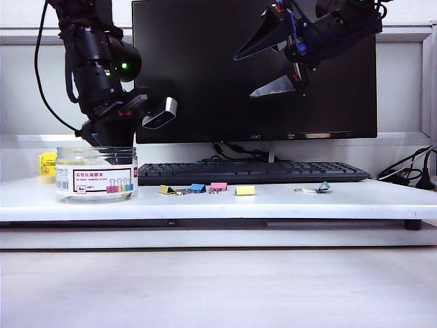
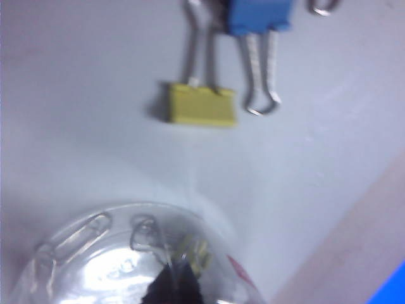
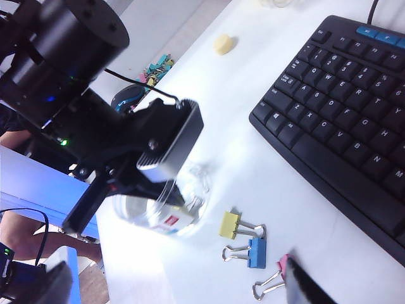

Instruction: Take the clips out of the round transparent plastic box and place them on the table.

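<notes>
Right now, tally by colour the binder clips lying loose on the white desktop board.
Yellow metal binder clips: 2
Blue binder clip: 1
Pink binder clip: 1
Teal binder clip: 1
Total: 5
Left gripper shut inside the clear round jar; right gripper open above the keyboard.

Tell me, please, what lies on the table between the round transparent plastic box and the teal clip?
In the exterior view, four clips lie between the box and the teal clip: a yellow clip, a blue clip, a pink clip and another yellow clip.
</notes>
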You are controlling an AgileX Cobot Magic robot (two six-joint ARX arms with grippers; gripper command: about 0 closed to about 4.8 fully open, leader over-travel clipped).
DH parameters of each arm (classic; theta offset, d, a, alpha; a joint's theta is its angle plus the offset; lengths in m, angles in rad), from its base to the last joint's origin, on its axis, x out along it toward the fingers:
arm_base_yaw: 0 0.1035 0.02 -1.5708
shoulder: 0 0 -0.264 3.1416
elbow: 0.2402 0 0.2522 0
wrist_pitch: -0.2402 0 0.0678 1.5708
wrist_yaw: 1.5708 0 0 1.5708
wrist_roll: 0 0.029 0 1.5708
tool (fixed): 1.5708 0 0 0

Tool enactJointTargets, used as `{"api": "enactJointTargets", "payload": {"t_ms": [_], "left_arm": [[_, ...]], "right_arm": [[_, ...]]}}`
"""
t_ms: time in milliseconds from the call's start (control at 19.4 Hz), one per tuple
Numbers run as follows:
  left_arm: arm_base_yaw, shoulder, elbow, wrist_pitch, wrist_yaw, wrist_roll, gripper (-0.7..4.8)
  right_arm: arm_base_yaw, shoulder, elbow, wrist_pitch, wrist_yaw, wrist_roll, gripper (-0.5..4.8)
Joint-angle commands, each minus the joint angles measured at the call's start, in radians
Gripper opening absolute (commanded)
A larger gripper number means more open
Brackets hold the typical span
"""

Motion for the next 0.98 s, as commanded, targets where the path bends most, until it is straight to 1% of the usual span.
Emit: {"api": "enactJointTargets", "payload": {"t_ms": [52,206,413,722,877,980], "left_arm": [[0.008,-0.005,0.0,0.024,-0.026,-0.007,-0.03],[0.011,-0.021,0.015,0.024,-0.045,-0.014,-0.03],[0.011,-0.042,0.044,0.013,-0.044,-0.016,-0.03],[0.011,-0.068,0.045,-0.013,-0.071,-0.018,-0.03],[0.027,-0.102,0.045,-0.013,-0.082,-0.019,-0.03],[0.05,-0.151,0.045,-0.016,-0.082,-0.042,-0.03]], "right_arm": [[0.002,-0.005,0.004,0.016,-0.005,-0.007,4.29],[0.002,-0.005,0.004,0.017,-0.005,-0.007,4.29],[0.002,-0.005,0.004,0.016,-0.005,-0.006,4.29],[0.006,-0.005,0.004,0.013,-0.006,-0.006,4.29],[0.006,-0.005,0.004,0.009,-0.006,-0.006,4.29],[0.006,-0.005,0.004,0.009,-0.01,-0.006,4.29]]}}
